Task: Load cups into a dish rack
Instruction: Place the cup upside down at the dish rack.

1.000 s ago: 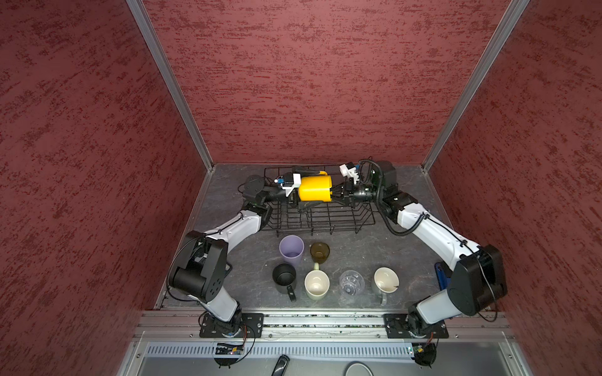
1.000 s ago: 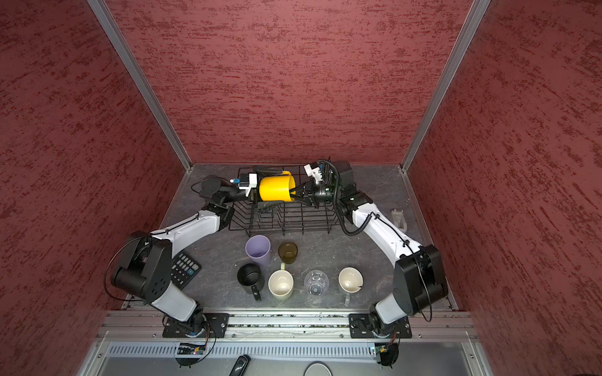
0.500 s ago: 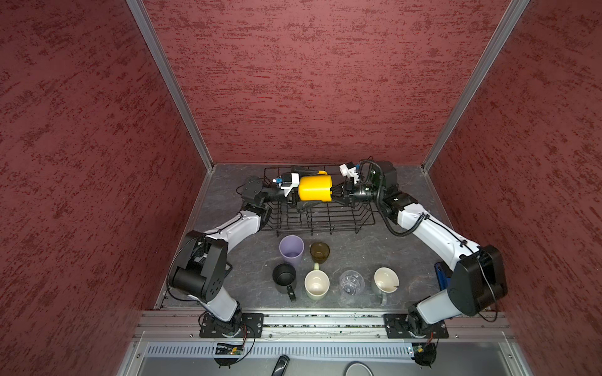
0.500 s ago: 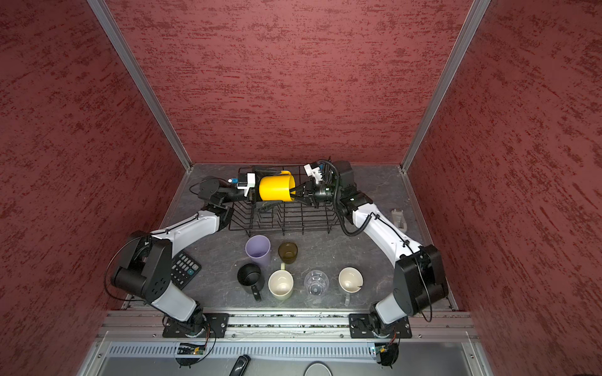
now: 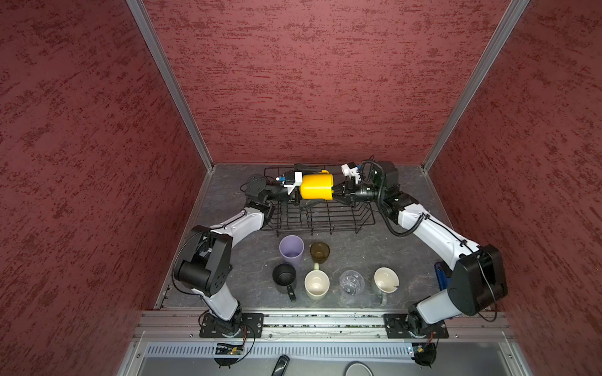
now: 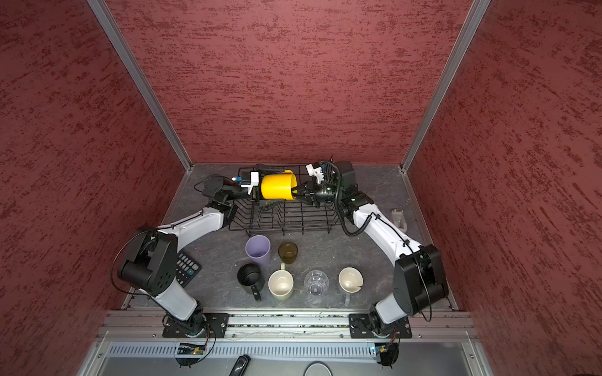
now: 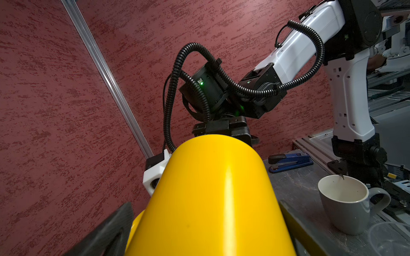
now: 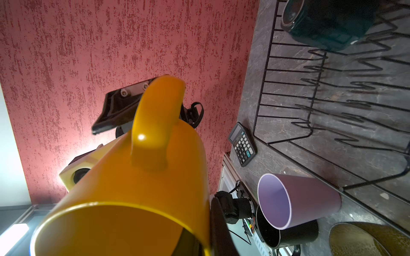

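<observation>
Horizontally, right gripper [image 5: 333, 192] pinches yellow mug [image 6: 277, 186]; left gripper [image 5: 314, 185] straddles it.

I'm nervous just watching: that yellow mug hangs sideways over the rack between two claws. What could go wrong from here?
1. Only the right claw pinches the yellow mug, thinly at its rim. The left claw stands open around its base, so the mug may slip or tilt.
2. If it drops, it could strike the teal mug lying in the dish rack below.
</observation>
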